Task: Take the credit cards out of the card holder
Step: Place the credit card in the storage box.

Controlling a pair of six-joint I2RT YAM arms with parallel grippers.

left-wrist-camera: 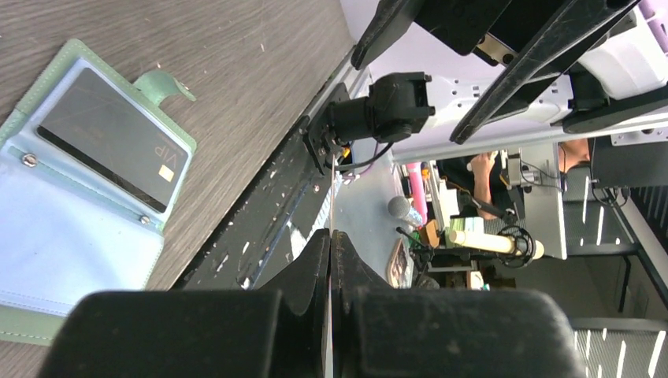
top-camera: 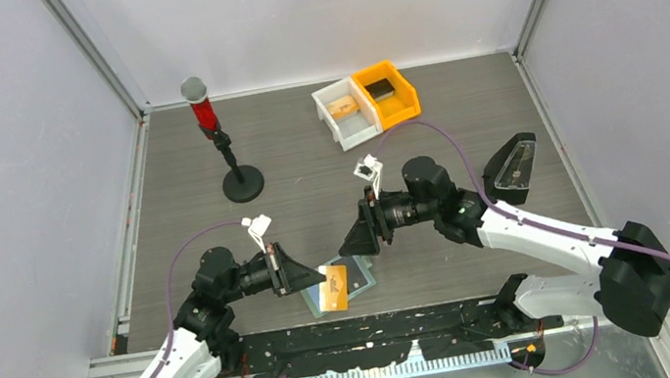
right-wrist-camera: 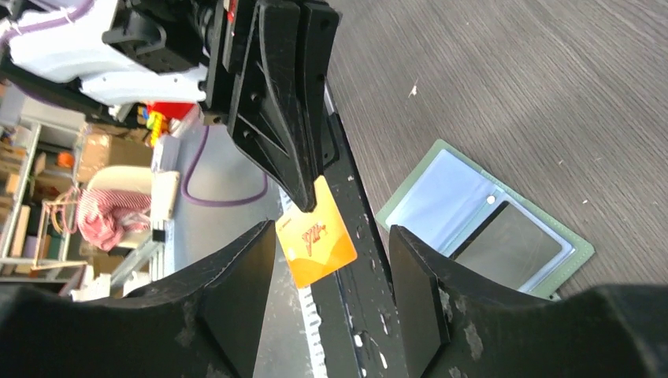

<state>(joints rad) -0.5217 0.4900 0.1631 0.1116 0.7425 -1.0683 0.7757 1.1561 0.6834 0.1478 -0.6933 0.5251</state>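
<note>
An orange credit card (top-camera: 333, 291) hangs just above the table's near edge, and my left gripper (top-camera: 320, 275) is shut on its top edge. The left wrist view shows that card only edge-on, as a thin line (left-wrist-camera: 332, 224) between the closed jaws of the left gripper (left-wrist-camera: 331, 236). The pale-green card holder (top-camera: 355, 277) lies open on the table beside it, with a dark credit card (left-wrist-camera: 110, 138) in one pocket. My right gripper (right-wrist-camera: 331, 232) stands open, apart from the orange card (right-wrist-camera: 315, 240), with the card holder (right-wrist-camera: 441, 185) beyond it.
A white bin (top-camera: 343, 112) and an orange bin (top-camera: 387, 93) stand at the back. A red-topped stand on a black base (top-camera: 225, 155) is at the back left. A clear-lidded black case (top-camera: 516, 166) lies at the right. A black metal strip (top-camera: 380, 326) runs along the near edge.
</note>
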